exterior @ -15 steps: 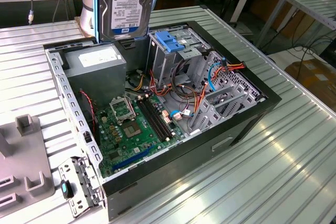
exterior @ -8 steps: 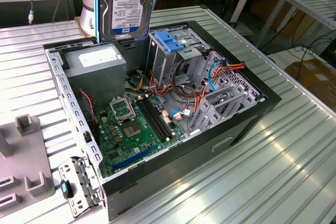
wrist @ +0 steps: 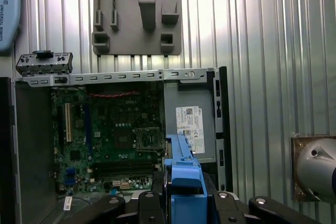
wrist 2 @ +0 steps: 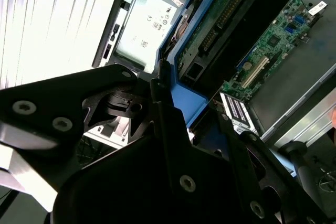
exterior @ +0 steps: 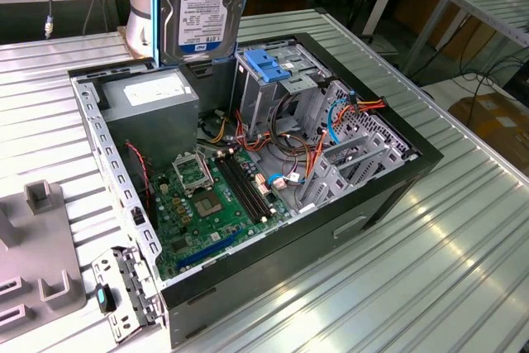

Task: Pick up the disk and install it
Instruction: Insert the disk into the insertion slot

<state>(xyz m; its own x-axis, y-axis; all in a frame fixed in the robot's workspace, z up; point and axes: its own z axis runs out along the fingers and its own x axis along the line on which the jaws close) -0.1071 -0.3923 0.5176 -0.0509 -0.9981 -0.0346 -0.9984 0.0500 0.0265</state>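
The disk [exterior: 202, 6] hangs upright above the back of the open computer case [exterior: 397, 121], its labelled grey face toward the exterior camera, between the power supply [exterior: 153, 97] and the drive cage [exterior: 269, 64]. In both wrist views my gripper [wrist: 184, 205] is shut on the disk's bright blue bracket [wrist: 184, 179]. In the second wrist view the black fingers [wrist 2: 163, 108] clamp the blue bracket [wrist 2: 186, 100], and the disk's circuit-board underside [wrist 2: 226, 19] stretches away from them. The motherboard [wrist: 105, 135] lies far below.
The case lies open on a ribbed metal table [exterior: 463, 270]. Coloured cables [exterior: 331, 121] crowd the space beside the cage's blue plate. A grey fixture plate [exterior: 41, 245] and a loose metal bracket [exterior: 124, 287] sit at the exterior view's left.
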